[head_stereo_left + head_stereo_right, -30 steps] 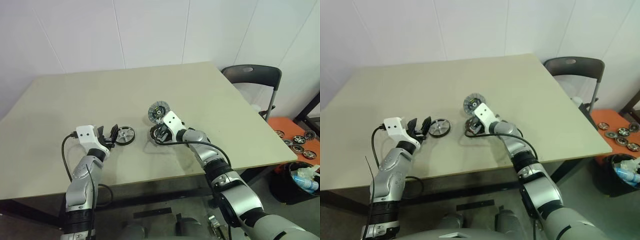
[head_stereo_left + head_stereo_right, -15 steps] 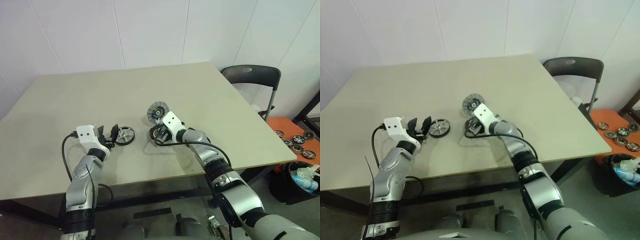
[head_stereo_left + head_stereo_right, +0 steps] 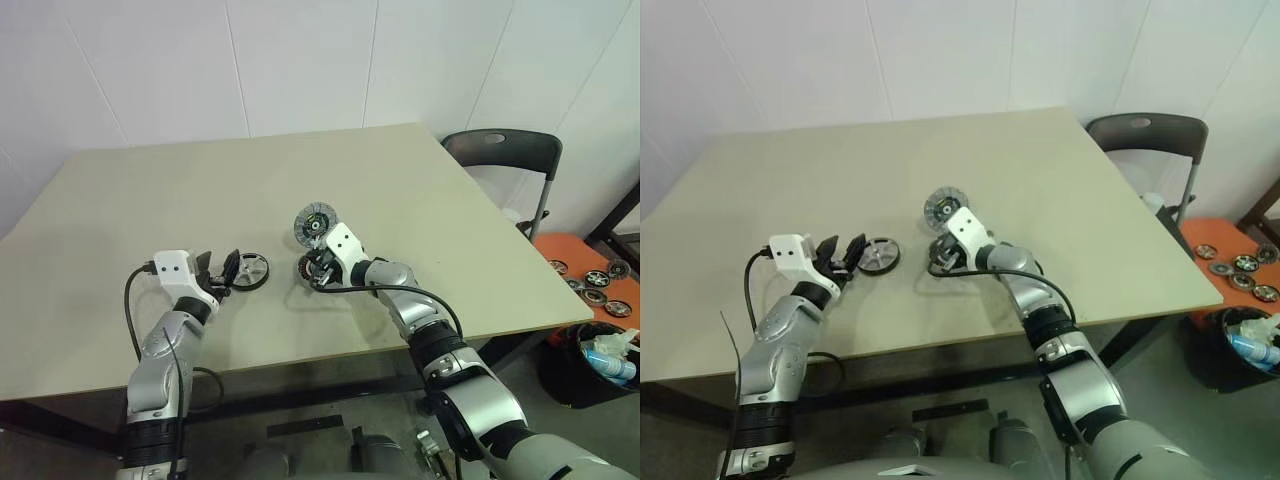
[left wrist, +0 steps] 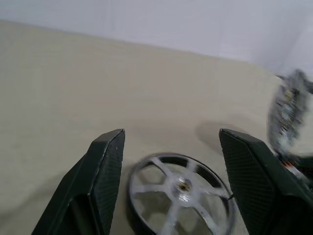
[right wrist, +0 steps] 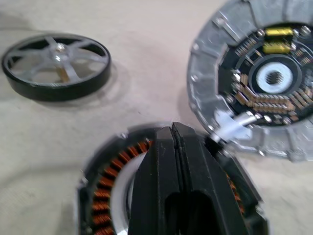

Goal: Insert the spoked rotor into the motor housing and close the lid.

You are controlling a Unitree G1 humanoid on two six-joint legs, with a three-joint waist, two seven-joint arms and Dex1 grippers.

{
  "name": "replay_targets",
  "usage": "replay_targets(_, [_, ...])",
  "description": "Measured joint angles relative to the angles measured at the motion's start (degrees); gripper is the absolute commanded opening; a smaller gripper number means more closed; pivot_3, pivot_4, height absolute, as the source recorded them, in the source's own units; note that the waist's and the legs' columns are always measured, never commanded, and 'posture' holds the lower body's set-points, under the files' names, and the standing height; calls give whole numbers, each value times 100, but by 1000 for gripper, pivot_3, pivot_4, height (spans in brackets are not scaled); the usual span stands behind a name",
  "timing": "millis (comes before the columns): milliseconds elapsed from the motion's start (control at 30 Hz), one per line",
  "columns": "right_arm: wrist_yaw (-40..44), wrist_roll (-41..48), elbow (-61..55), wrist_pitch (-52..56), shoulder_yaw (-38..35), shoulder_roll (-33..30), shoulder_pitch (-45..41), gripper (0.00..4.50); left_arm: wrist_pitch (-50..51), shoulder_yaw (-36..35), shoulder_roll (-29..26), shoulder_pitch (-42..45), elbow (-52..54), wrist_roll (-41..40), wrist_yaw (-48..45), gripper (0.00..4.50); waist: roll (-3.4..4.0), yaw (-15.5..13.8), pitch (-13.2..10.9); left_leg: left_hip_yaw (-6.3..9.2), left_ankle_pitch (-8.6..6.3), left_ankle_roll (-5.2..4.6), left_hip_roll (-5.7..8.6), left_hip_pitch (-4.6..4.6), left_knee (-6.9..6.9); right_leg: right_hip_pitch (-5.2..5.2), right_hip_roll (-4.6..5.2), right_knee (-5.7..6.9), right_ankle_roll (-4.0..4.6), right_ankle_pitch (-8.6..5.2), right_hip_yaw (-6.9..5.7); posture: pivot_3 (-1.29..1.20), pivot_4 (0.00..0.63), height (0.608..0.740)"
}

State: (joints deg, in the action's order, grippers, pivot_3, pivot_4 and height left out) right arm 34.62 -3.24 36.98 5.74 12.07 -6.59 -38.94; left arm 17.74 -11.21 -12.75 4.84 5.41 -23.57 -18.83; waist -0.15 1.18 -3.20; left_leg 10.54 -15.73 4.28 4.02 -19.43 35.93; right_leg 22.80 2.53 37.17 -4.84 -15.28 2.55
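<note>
The spoked rotor (image 3: 250,270) lies flat on the table, a silver wheel with a dark rim. My left gripper (image 3: 220,272) is level with it on its left and open, and the rotor (image 4: 181,188) sits just ahead of its two fingertips, between them. To the right stands the motor housing (image 5: 105,171), its coppery windings showing. The lid (image 3: 315,222) stands upright at the housing's far edge, its inner face (image 5: 254,83) showing. My right gripper (image 5: 172,132) is shut on the thin cable between lid and housing, with its tips over the housing's open top.
The tan table (image 3: 420,190) ends close behind both arms. A dark chair (image 3: 505,150) stands off its right side. Lower right on the floor are an orange tray (image 3: 590,275) with small wheels and a black bin (image 3: 600,365).
My left wrist has swung slightly toward the rotor while the hand keeps its place. The right gripper, housing and lid stay as they were.
</note>
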Motion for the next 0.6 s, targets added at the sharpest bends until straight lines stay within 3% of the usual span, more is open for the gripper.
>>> replay_targets(100, [-28, -9, 48, -3, 0, -8, 0, 17, 225, 42, -235, -111, 42, -209, -454, 3247, 0, -10, 0, 0, 0, 0, 0, -2, 1, 0, 1, -1, 0, 0, 0, 0, 0, 740])
replay_targets(367, [-86, -156, 51, -35, 121, -25, 1, 17, 1052, 275, -1611, -447, 269, -963, -2575, 3247, 8, 0, -5, -1, 0, 0, -1, -1, -1, 1, -1, 0, 8, -6, 1, 0, 0, 740])
replay_targets(600, [-157, -210, -47, 293, 121, -32, 0, 17, 1085, 374, -1764, -376, 258, -1091, -3215, 3247, 8, -7, -5, 1, 0, 0, -2, 3, -1, -1, 1, 1, 7, -5, 2, 0, 0, 740])
